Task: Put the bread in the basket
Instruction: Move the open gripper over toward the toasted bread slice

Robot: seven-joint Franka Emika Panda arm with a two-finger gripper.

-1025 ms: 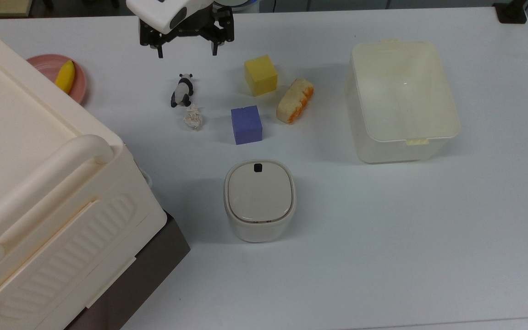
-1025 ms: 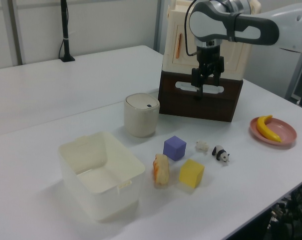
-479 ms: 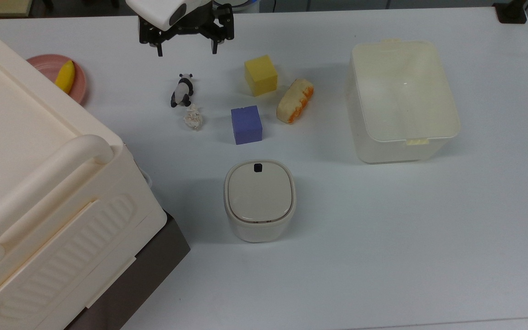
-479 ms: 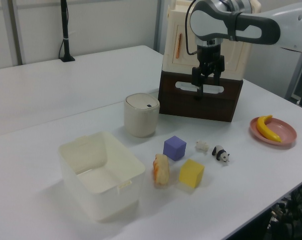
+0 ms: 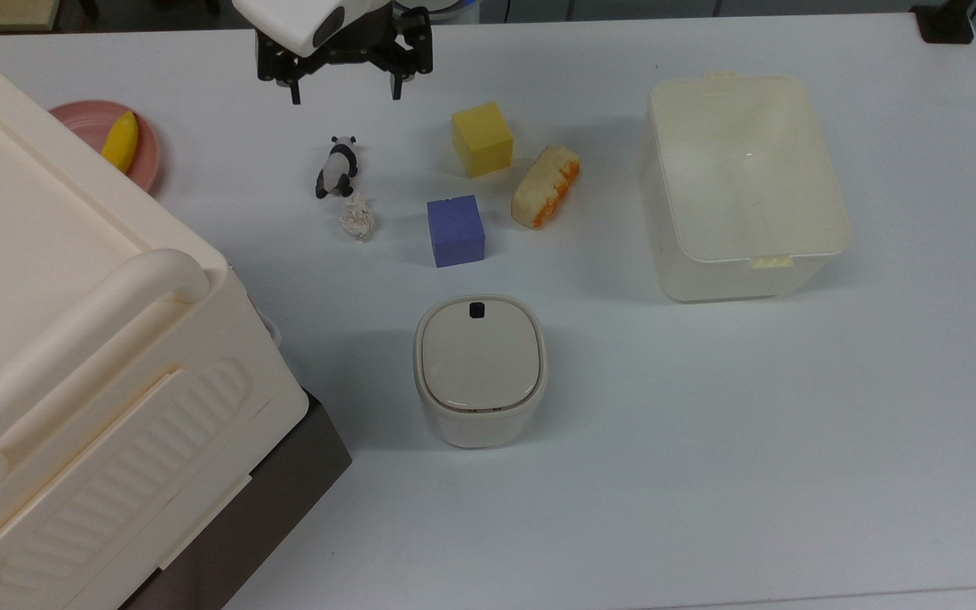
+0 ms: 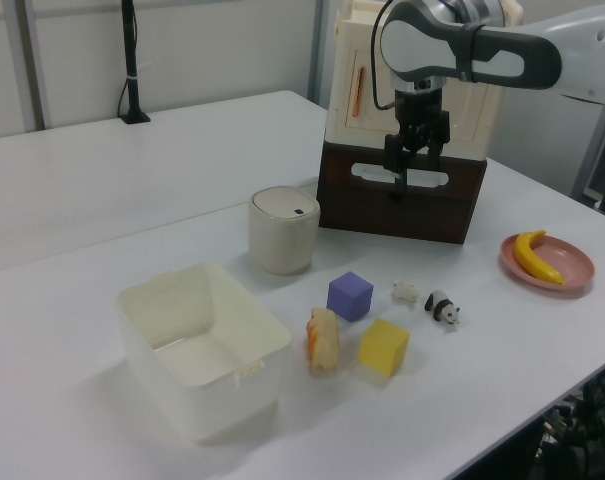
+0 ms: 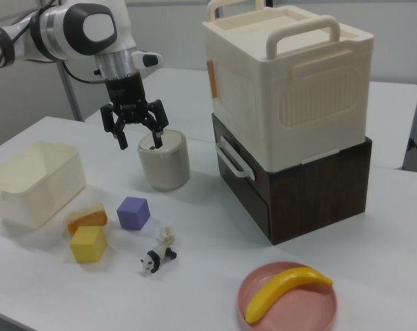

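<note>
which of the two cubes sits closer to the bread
The yellow cube. In the top view it sits almost against the bread, while the purple cube stands apart with clear table between.

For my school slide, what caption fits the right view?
Open robot gripper hangs above the table while the bread waits beside the empty basket.

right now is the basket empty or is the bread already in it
Empty. The basket shows only its bare floor and walls, and the bread lies on the table beside the yellow cube, outside it.

bread (image 5: 546, 185) | top open (yellow cube (image 5: 481, 139) just beside) | basket (image 5: 827, 246) side free
</note>
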